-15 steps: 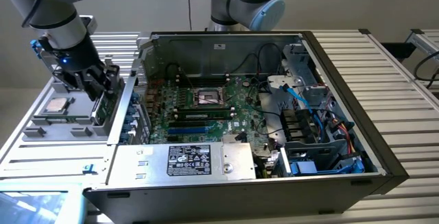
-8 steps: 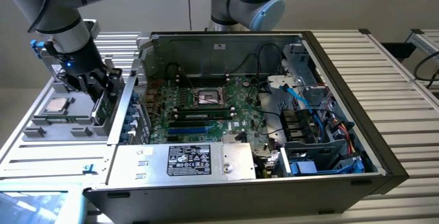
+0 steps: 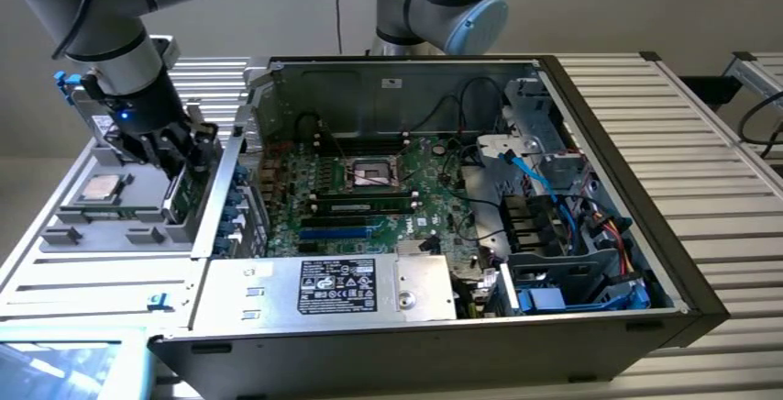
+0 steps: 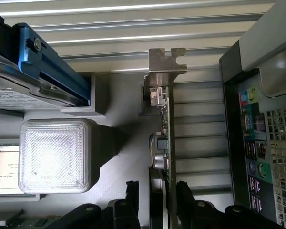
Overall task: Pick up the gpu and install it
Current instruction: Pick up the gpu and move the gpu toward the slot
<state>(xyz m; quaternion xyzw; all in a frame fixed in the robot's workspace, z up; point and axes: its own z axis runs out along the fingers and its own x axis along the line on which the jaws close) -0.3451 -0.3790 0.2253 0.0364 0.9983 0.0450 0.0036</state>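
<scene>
While the jaws stand parted, gripping nothing, with the gpu (image 4: 164, 129) between them, an uneven squeeze could tilt it.

You will find no text here that you can read, except "DELL" on the motherboard. The white label (image 3: 347, 287) on the silver box (image 3: 423, 292) carries print and marks too fine to make out, and the lines printed on the chip (image 4: 2, 167) are equally illegible.
</scene>
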